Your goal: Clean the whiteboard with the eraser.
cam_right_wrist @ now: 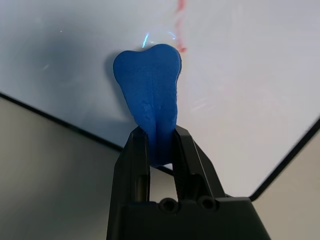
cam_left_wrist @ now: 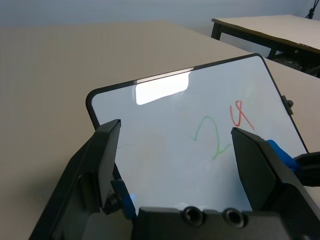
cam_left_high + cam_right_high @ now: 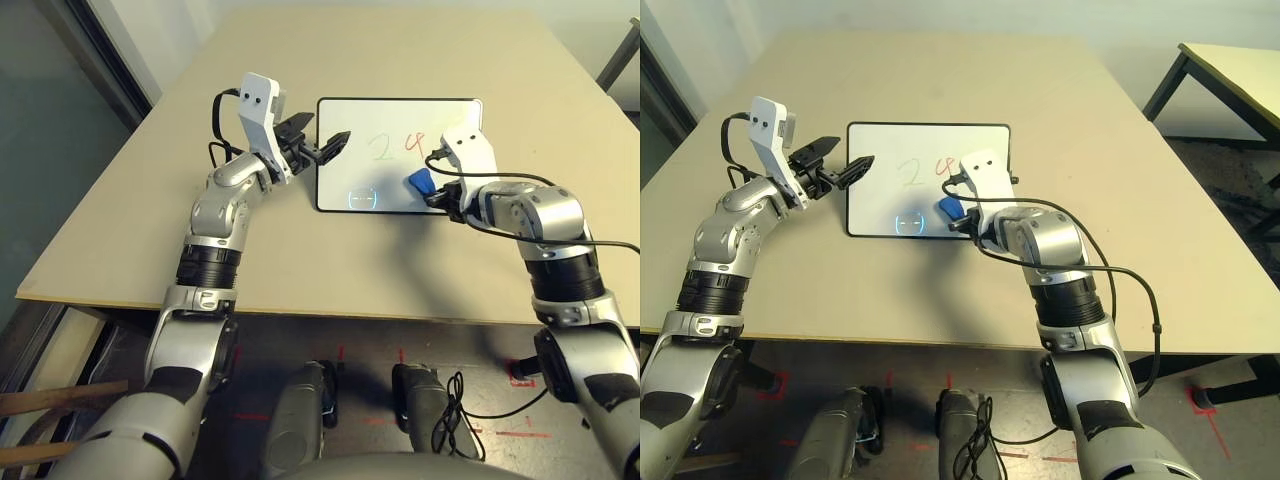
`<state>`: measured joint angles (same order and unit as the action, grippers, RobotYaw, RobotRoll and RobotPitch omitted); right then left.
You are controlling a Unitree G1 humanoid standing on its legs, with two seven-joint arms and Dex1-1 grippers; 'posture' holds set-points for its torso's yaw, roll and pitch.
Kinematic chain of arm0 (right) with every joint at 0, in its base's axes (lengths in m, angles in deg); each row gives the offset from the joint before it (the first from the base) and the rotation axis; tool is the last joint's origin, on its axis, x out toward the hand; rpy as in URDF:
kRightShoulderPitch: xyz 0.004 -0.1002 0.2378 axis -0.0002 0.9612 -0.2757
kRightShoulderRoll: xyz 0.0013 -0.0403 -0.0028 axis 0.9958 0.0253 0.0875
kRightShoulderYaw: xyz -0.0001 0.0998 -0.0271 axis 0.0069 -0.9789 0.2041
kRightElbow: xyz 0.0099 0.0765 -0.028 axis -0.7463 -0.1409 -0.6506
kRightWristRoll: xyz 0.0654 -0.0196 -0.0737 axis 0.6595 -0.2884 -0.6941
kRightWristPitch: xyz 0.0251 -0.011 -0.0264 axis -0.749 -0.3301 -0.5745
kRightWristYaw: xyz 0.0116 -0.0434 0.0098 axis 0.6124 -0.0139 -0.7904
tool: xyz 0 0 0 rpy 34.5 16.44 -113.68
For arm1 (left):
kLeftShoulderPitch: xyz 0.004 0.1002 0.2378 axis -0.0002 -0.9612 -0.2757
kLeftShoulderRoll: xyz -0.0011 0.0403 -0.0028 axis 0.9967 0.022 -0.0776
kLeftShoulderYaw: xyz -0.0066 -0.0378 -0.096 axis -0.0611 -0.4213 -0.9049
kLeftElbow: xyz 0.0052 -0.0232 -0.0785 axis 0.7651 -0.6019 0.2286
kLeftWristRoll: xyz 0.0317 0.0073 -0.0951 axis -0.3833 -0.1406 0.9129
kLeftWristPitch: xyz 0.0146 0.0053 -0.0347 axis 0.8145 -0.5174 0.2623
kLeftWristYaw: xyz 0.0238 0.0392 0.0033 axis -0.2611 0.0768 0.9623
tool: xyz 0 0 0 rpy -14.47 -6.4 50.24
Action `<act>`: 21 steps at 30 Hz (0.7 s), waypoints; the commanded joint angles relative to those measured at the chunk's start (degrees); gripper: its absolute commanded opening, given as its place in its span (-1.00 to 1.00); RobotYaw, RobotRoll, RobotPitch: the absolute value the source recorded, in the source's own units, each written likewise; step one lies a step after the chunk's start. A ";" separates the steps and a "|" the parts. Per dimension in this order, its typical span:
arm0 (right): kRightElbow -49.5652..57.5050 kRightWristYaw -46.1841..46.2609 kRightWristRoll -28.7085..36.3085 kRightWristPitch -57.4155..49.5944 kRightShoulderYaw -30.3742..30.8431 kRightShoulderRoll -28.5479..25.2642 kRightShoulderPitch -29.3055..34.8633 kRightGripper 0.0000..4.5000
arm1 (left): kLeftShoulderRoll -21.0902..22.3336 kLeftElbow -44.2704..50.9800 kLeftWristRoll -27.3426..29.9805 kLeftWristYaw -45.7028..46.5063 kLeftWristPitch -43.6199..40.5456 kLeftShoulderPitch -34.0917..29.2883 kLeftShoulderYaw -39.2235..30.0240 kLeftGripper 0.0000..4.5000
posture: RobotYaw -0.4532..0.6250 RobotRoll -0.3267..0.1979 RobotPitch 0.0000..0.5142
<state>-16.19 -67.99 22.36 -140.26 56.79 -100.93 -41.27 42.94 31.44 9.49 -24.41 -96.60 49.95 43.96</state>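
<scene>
The right pincer [image 1: 160,142] is clamped on the eraser [image 1: 149,97], whose lower end is hidden between the fingers; it sits over the whiteboard [image 3: 370,125], which lies flat on the tan worktop [image 3: 400,50]; the left pincer [image 3: 318,138] hangs spread wide at the board's left edge; green and red scribbles [image 3: 398,146] are hard to read; a second table [image 3: 1240,65] stands to the right, cut off.

We see bare table [image 3: 420,60] all around the whiteboard [image 3: 370,120]; only our left gripper [image 3: 318,140] overhangs its left edge, and our right one its right part.
</scene>
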 commanded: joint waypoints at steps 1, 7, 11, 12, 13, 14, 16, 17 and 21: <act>-5.37 2.58 -2.00 2.34 -2.14 -0.73 -2.23 -0.75 | 0.16 1.24 -0.22 0.11 -0.91 -1.13 0.44 1.00 | -0.13 0.25 -0.38; -9.69 2.09 -2.37 4.58 -1.71 -0.36 -6.51 -0.75 | 0.20 1.80 -0.20 0.24 -1.15 -1.46 0.33 1.00 | -0.12 0.25 -0.38; -6.81 0.85 -1.96 1.83 0.68 0.53 -5.17 -0.75 | 0.12 2.25 -0.14 0.31 -1.28 -1.81 0.34 1.00 | -0.11 0.25 -0.38; -6.23 0.73 -1.88 1.32 0.92 0.65 -4.87 -0.75 | 0.12 2.28 -0.13 0.32 -1.30 -1.83 0.33 1.00 | -0.11 0.25 -0.38; -5.18 0.48 -1.65 0.51 1.44 0.86 -4.37 -0.75 | 0.14 2.34 -0.11 0.34 -1.31 -1.87 0.31 1.00 | -0.11 0.25 -0.38; -4.34 0.21 -1.48 -0.12 1.94 1.01 -4.02 -0.75 | 0.16 2.36 -0.11 0.35 -1.33 -1.88 0.30 1.00 | -0.11 0.25 -0.38; -3.19 -0.28 -1.34 -1.04 2.67 1.24 -3.70 -0.75 | 0.19 2.33 -0.11 0.36 -1.33 -1.85 0.27 1.00 | -0.11 0.25 -0.38; -2.99 -0.39 -1.38 -1.17 2.86 1.36 -3.76 -0.75 | 0.19 2.37 -0.11 0.38 -1.35 -1.88 0.26 1.00 | -0.10 0.25 -0.38; -7.83 -0.37 -2.64 2.53 2.36 1.33 -7.04 -0.75 | 0.14 2.59 -0.05 0.46 -1.51 -1.93 0.31 1.00 | -0.10 0.25 -0.37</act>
<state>-21.56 -68.40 20.57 -139.45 58.97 -99.43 -46.48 42.98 32.89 9.51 -23.97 -97.42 48.57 43.89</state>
